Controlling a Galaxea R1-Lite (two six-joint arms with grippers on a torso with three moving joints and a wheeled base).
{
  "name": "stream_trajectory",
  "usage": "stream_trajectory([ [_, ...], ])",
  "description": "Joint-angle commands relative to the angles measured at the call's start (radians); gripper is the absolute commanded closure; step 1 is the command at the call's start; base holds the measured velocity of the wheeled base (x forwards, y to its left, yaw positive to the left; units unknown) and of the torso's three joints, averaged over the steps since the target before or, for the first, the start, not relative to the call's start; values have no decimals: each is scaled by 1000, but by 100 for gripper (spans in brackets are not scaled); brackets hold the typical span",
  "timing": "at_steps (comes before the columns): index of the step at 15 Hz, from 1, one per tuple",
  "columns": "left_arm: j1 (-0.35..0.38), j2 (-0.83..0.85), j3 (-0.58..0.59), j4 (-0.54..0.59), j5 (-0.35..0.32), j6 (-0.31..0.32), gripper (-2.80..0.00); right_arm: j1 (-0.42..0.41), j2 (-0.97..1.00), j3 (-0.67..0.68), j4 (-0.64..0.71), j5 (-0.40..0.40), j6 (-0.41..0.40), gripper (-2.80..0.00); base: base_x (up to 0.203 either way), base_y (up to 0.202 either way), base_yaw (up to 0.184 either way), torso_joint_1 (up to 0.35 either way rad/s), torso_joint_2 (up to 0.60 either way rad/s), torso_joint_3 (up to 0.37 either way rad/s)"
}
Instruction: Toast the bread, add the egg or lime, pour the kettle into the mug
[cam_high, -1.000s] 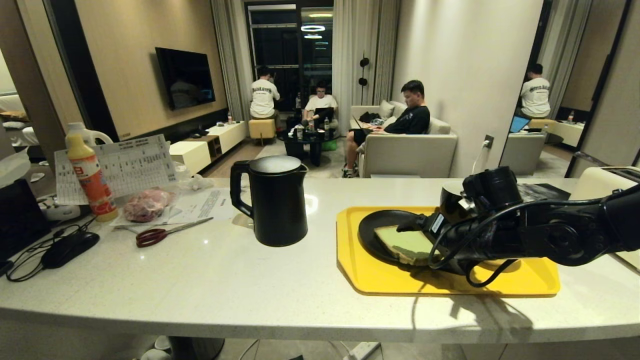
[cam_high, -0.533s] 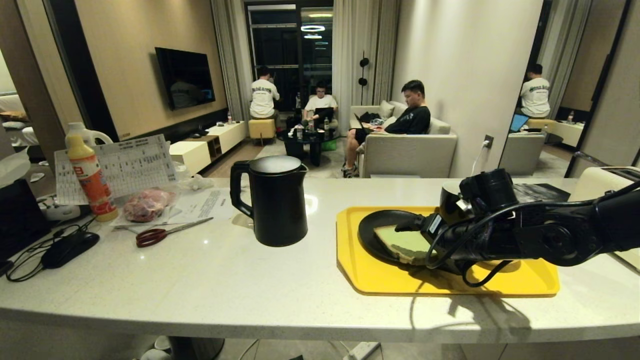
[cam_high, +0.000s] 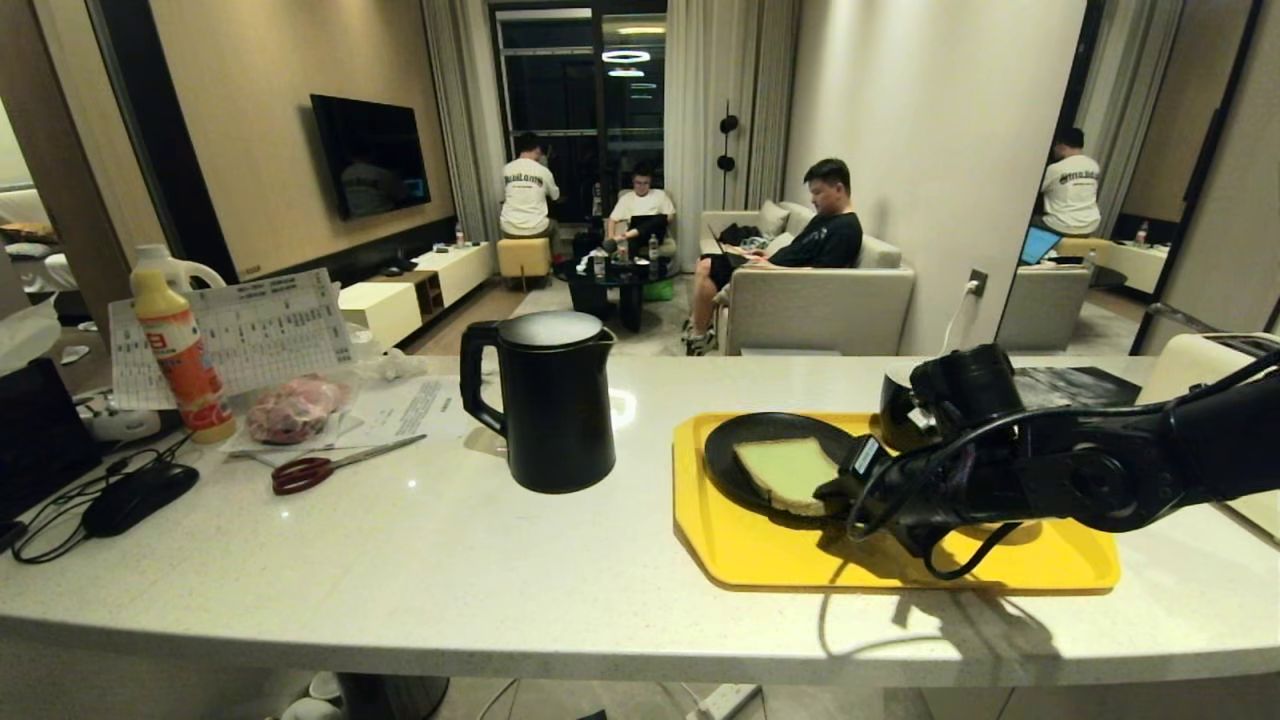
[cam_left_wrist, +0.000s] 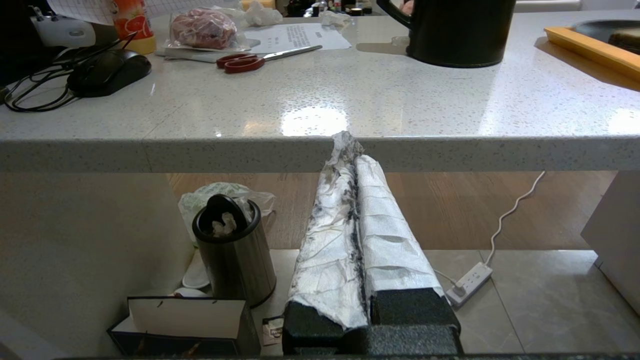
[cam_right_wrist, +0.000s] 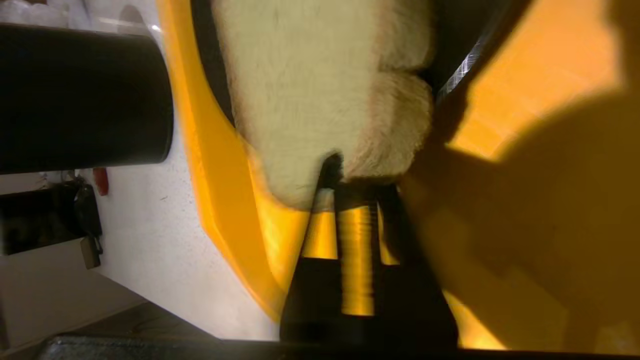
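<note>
Counter (cam_high: 450, 570), pale speckled stone, items listed left to right.

- Black mouse (cam_high: 140, 497) with cable, near the left edge.
- Orange bottle (cam_high: 183, 355), upright, before a printed sheet (cam_high: 240, 335).
- Bagged pinkish item (cam_high: 293, 408); red-handled scissors (cam_high: 335, 465) just in front of it.
- Kettle (cam_high: 545, 400): matte black, upright, handle to the left, standing on the counter well apart from the tray.
- Yellow tray (cam_high: 760, 550), flat on the counter; carries a black plate (cam_high: 725, 455).
- Bread (cam_high: 787, 472): pale green face up, lying on the plate, near edge pinched.
- Right gripper (cam_high: 835, 490): reaches in from the right, low over the tray, fingers clamped on the bread's edge (cam_right_wrist: 325, 175).
- Mug: mostly hidden behind the right wrist; not confirmed.
- Left gripper (cam_left_wrist: 352, 165): parked below the counter edge, paper-wrapped fingers pressed together, holding nothing.
</note>
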Motion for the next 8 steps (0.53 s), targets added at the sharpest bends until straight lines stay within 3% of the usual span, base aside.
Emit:
stream_trajectory([
  [1, 0, -3, 0, 0, 0, 0, 0, -2, 3, 1, -3, 1, 5, 0, 0, 0, 0, 0, 0, 0],
  [8, 0, -3, 0, 0, 0, -2, 0, -37, -27, 13, -1, 2, 4, 0, 0, 0, 0, 0, 0, 0],
])
